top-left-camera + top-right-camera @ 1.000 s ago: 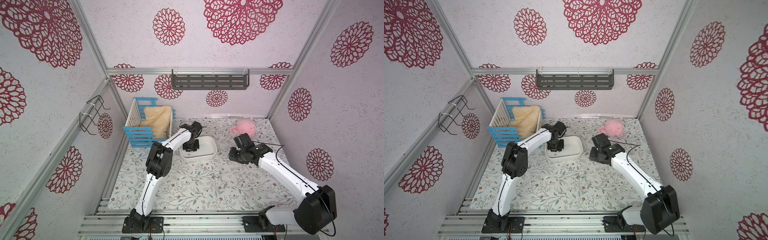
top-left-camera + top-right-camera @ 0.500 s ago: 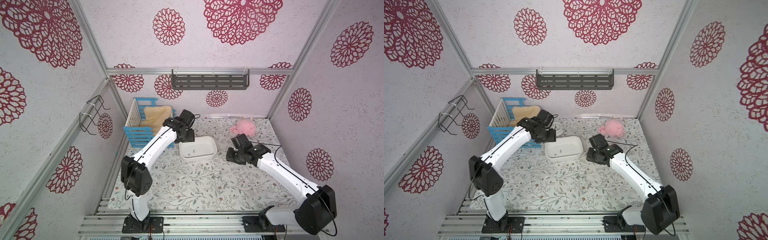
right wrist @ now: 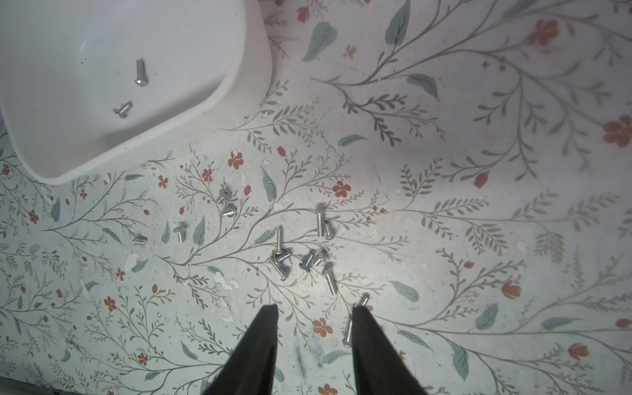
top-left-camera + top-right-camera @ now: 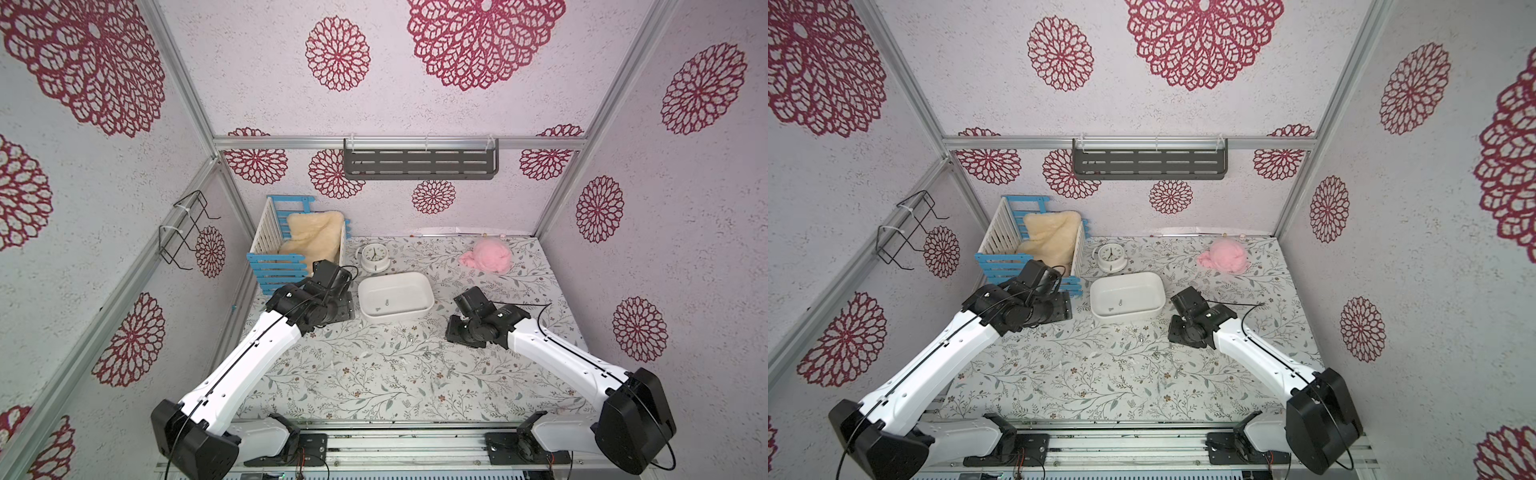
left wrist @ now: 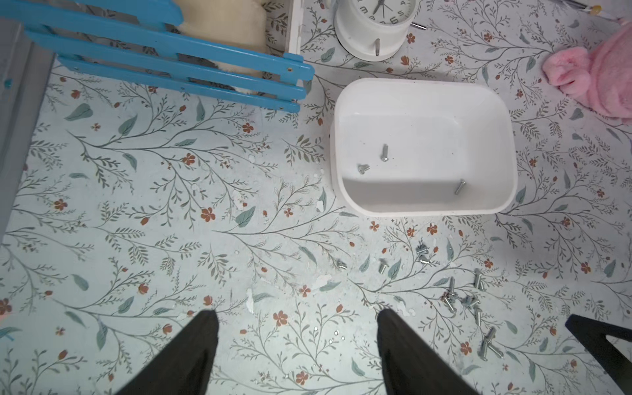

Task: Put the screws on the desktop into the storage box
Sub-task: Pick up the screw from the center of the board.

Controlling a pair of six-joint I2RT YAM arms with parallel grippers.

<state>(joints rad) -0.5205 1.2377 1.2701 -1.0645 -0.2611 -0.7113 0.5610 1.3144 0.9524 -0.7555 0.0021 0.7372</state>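
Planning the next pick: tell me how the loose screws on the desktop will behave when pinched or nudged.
Round shanks: the screws would probably roll in an arc if nudged. Tiny and smooth beside the fingers of the right gripper, they may slip out. Several in the pile touch, so a pinch could drag neighbours.

The only readable marks are the black numerals printed round the dial of the small round white plastic alarm clock [image 5: 374,34]. In the left wrist view its face is cut by the frame edge, and only a few figures on the visible arc can be made out: what look like a 3, a 6 and a 4. In both top views the same clock [image 4: 375,257] [image 4: 1111,254] shows its hands and a ring of numerals, too small to read.
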